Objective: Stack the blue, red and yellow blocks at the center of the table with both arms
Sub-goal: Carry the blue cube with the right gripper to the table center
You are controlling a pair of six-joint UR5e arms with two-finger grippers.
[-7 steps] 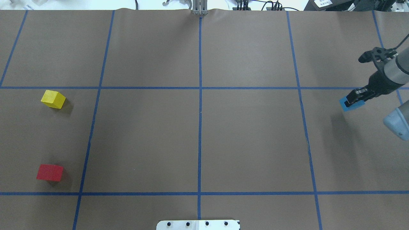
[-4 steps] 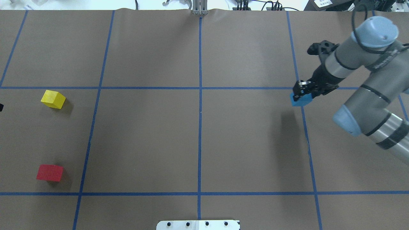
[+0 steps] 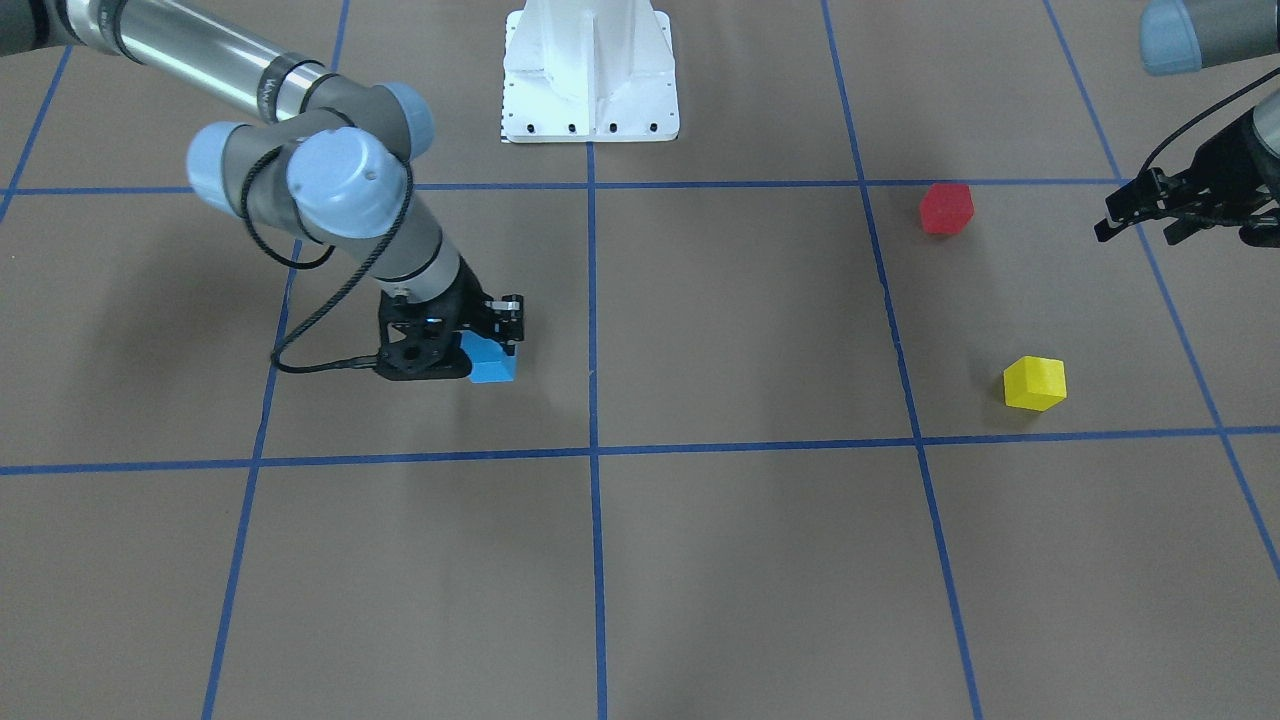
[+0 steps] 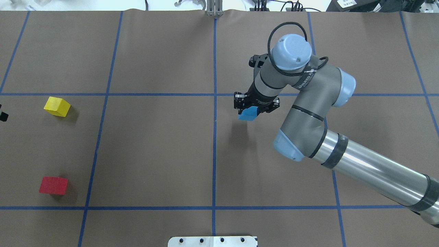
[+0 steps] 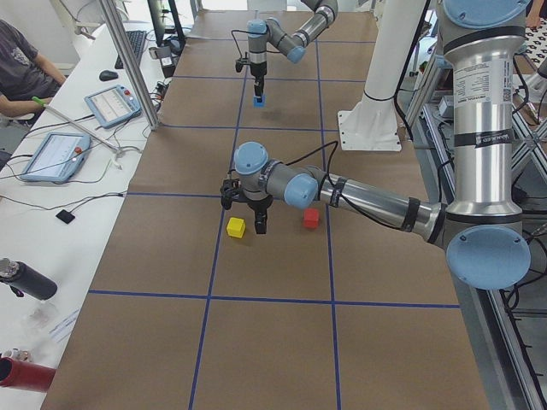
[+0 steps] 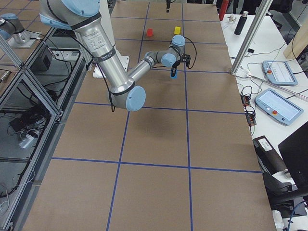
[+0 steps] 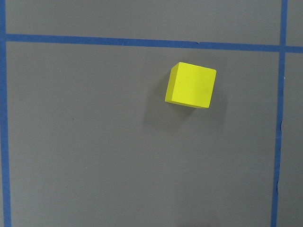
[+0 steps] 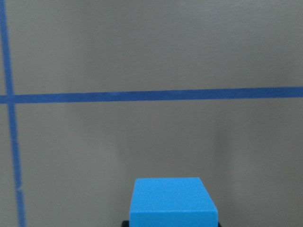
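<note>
Blocks number three: blue (image 4: 248, 113), red (image 4: 53, 185), yellow (image 4: 57, 106).

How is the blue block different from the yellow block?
The blue block is gripped in the jaws of the right gripper, above the table; the yellow block sits free on the table. The blue block is near the centre line; the yellow block is far out on the robot's left. Both are small, plain cube-like blocks.
</note>
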